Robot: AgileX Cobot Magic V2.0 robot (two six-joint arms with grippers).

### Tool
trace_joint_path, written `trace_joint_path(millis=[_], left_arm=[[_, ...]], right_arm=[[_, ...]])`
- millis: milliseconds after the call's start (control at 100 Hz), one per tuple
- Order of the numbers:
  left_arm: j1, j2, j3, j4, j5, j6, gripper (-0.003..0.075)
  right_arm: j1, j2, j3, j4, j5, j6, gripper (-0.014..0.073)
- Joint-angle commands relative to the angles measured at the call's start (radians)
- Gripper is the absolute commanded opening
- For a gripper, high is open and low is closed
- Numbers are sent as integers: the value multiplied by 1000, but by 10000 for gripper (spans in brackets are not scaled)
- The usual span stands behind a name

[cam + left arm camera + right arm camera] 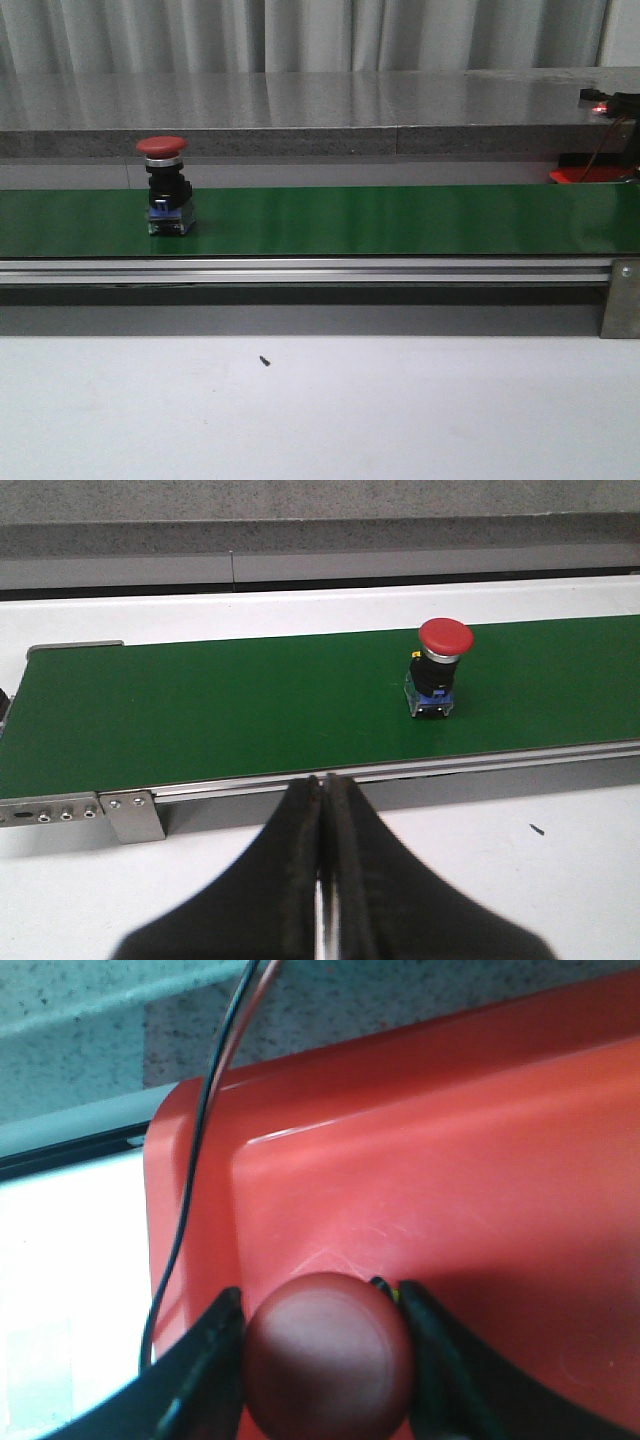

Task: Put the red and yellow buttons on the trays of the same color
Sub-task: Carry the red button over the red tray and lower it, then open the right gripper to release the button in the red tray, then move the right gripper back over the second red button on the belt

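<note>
While one red mushroom-head button (163, 147) stands upright at the left of the green conveyor belt (400, 220) in the front view, the left gripper (323, 810) hangs pressed together over the white surface (560, 880). The right gripper (325, 1335) pinches a second red button (328, 1355) over the red plastic tray (450, 1190).

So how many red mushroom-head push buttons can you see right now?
2. One red mushroom-head button stands upright on the green conveyor belt; the other red button sits between the right gripper fingers over the red plastic tray. Others may be out of view.
</note>
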Motion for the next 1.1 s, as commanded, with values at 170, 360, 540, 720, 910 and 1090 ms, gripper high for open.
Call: trace_joint_path(millis=[170,360,540,720,910,1090], left_arm=[[-8,5,-29,-25,-75,2,-20],[-8,5,-29,-25,-75,2,-20],[-8,5,-29,-25,-75,2,-20],[-8,5,-29,-25,-75,2,-20],[-8,5,-29,-25,-75,2,-20],[-8,5,-29,-25,-75,2,-20]], right_arm=[[-6,-80,-31,15,-52,-6,555],[-6,-124,-31,10,-52,-8,539],[12,-188,-30,-3,-22,-39,539],[68,-254,-20,-33,8,-55,539],[164,-362,98,-39,-70,-75,539],[247,-469,226,-39,-101,-114,539]])
